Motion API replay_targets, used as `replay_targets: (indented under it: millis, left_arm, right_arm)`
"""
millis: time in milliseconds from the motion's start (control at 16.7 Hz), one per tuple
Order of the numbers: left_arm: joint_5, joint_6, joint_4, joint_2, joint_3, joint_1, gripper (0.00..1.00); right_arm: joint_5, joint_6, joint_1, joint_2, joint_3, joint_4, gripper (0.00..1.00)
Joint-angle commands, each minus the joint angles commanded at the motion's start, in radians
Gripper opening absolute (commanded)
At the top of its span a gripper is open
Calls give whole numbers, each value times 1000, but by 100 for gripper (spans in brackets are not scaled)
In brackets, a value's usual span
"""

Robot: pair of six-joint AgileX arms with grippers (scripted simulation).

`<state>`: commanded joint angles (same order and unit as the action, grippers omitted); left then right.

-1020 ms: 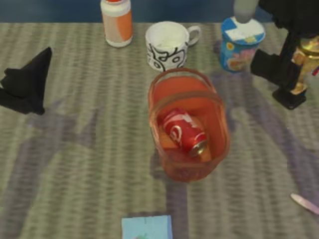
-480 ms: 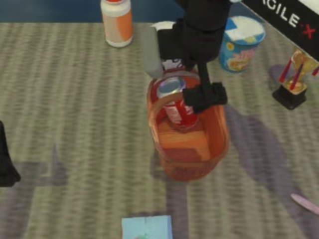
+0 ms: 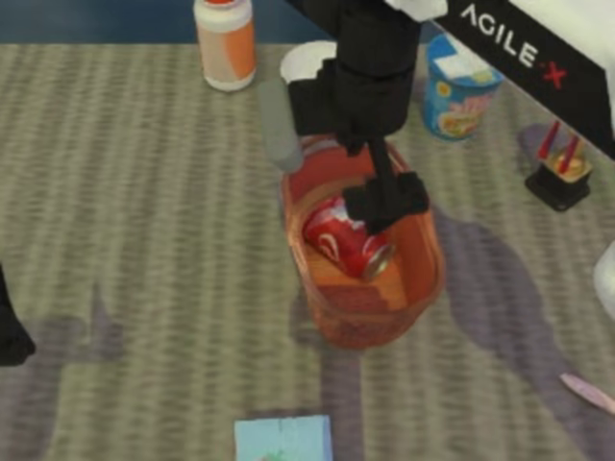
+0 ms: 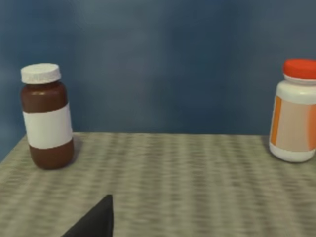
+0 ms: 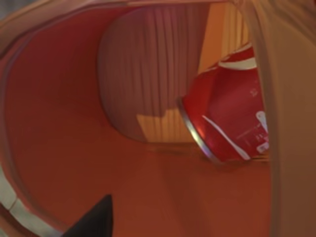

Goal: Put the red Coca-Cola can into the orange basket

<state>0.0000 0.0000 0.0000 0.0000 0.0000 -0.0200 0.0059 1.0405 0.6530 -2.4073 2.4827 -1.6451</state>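
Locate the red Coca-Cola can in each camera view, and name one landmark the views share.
Top view: the red Coca-Cola can lies on its side inside the translucent orange basket.
Left wrist view: not in it.
Right wrist view: the can is past the basket's handle.
Shared landmark: the orange basket, in the top and right wrist views.

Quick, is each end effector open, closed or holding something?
Left end effector: cannot be told; parked at the left edge.
Right end effector: cannot be told; above the red Coca-Cola can lying in the orange basket.
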Motion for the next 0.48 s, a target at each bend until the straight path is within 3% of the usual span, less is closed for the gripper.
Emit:
replay_targets:
  millis: [480]
  left_arm:
    - [0, 0, 0, 0, 0, 0, 100]
  right_arm:
    - [0, 1, 6, 41, -151, 110, 100]
